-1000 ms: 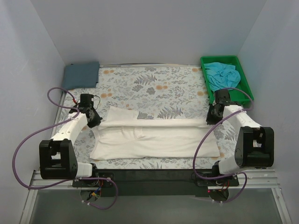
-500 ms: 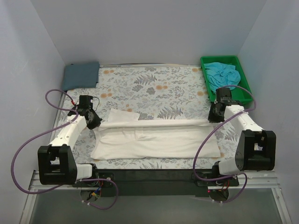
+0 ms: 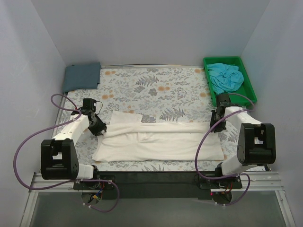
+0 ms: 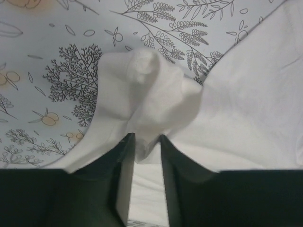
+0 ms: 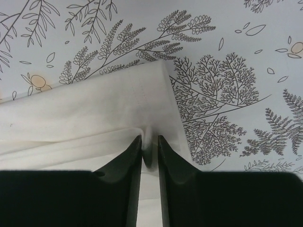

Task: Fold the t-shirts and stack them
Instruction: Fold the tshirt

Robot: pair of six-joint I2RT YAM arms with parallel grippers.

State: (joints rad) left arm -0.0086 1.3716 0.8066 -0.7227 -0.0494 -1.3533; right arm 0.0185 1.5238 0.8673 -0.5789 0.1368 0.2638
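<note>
Both grippers (image 4: 144, 139) (image 5: 150, 142) seemingly astride cream shirt (image 3: 158, 142)

Spread t-shirt (image 3: 158, 142) lies centre; crumpled t-shirt (image 3: 226, 75) in tray (image 3: 227, 59), far right.

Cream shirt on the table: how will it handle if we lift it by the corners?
Likely floppy: the cream-white t-shirt puckers into a soft lump at the left gripper. Probably light, since it lies thin and flat on the table cover. Lifted by one edge, its loose fold would likely sag open.
</note>
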